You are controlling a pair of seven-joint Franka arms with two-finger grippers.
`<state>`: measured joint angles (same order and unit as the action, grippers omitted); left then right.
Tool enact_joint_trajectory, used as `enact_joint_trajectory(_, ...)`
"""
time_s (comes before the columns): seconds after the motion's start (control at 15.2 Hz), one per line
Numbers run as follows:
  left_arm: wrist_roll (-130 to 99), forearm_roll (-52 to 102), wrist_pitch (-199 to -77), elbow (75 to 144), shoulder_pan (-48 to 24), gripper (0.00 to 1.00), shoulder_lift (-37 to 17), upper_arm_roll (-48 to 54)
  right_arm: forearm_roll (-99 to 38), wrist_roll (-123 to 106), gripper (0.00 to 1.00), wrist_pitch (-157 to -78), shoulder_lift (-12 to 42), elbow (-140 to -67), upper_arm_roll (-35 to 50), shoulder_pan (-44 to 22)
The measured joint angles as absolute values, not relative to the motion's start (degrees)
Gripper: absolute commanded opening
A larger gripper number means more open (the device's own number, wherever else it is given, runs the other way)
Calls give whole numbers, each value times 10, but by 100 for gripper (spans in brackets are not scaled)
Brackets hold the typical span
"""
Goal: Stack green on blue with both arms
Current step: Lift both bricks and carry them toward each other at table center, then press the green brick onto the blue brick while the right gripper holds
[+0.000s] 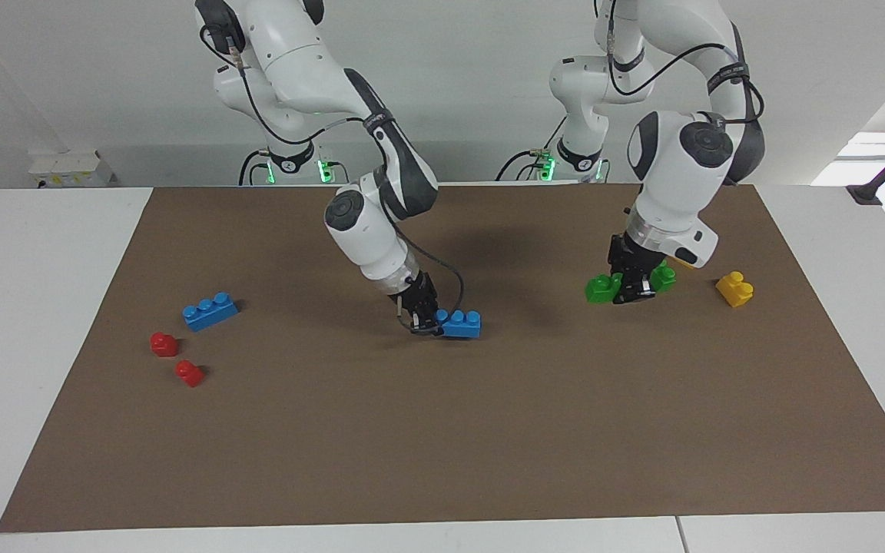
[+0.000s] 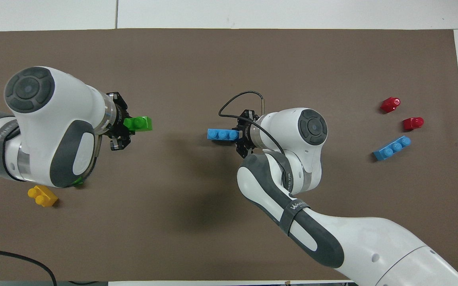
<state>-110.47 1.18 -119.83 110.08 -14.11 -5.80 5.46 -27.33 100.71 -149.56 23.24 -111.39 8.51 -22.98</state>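
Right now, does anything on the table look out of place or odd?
Nothing stands out. The right gripper holds a blue brick over the mat's middle, and the left gripper holds a green brick. The spare blue brick, two red bricks and a yellow brick lie upright and undamaged.

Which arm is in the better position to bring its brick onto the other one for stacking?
Probably the left. The left gripper holds the small bright-green plastic brick, which must go on top. The right gripper holds the longer blue plastic brick low at mid-table, as a base.
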Motion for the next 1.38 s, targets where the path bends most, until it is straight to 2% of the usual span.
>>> enact_joint_trajectory(0.66, -1184, 12, -1273, 1136, -236, 0, -68, 54, -276, 970, 0, -1500, 226, -1138, 84, -238)
enact_joint_trajectory(0.98, -1219, 12, -1310, 1140, -265, 0, -88, 54, -363, 888, 0, -1514, 226, -1144, 85, -238)
enact_joint_trajectory(1.38, -1243, 11, -1332, 1144, -299, 0, -108, 53, -368, 885, 0, -1514, 226, -1144, 85, -242)
